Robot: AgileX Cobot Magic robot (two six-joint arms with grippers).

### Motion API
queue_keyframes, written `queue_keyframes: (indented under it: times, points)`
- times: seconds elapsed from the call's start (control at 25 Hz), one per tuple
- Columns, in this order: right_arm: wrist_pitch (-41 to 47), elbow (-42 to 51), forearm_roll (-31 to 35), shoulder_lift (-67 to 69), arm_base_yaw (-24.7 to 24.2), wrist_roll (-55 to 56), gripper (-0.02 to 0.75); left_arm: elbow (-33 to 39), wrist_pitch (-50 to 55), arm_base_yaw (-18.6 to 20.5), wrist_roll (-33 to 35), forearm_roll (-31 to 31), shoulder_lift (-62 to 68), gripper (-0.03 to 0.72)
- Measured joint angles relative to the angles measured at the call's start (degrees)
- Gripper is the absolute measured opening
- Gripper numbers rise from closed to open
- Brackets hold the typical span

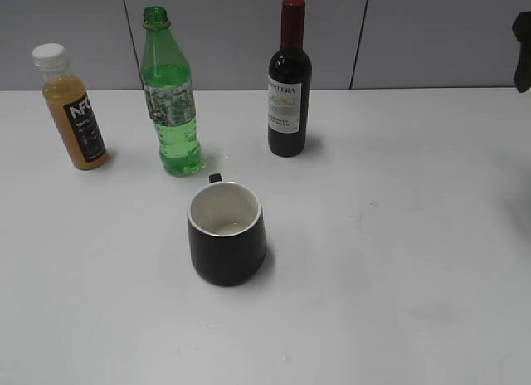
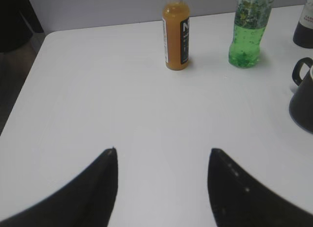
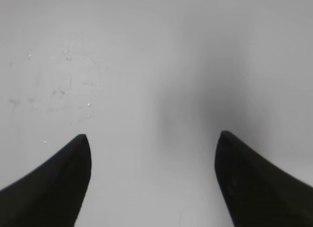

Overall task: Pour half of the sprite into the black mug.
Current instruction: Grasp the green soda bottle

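The sprite [image 1: 171, 99], a green bottle with no cap, stands upright at the back left of the white table; it also shows in the left wrist view [image 2: 249, 31]. The black mug [image 1: 226, 234] stands in front of it, white inside, handle to the back; its edge shows in the left wrist view [image 2: 302, 95]. My left gripper [image 2: 162, 151] is open and empty over bare table, well short of the bottles. My right gripper [image 3: 152, 136] is open and empty over bare table. A dark part of the right arm [image 1: 522, 51] shows at the exterior view's right edge.
An orange juice bottle [image 1: 73, 108] with a white cap stands left of the sprite, also in the left wrist view [image 2: 176, 34]. A dark wine bottle [image 1: 289, 85] with a red top stands to the right. The table's left edge [image 2: 24, 85] shows in the left wrist view.
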Motion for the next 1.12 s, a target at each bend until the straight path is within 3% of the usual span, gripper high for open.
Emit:
queue_keyframes:
  times: [0.32,0.88,1.12]
  points:
    - [0.4,12.2,6.9,-16.1,0.0,-3.2,0.594,0.0,0.0,0.0,0.0,0.0,0.0,0.448]
    - [-3.1,46.5,7.1,-52.6,0.0,-5.3,0.593,0.0,0.0,0.0,0.0,0.0,0.0,0.448]
    - [-7.0,55.7,7.1,-67.1,0.0,-5.4,0.592,0.0,0.0,0.0,0.0,0.0,0.0,0.448]
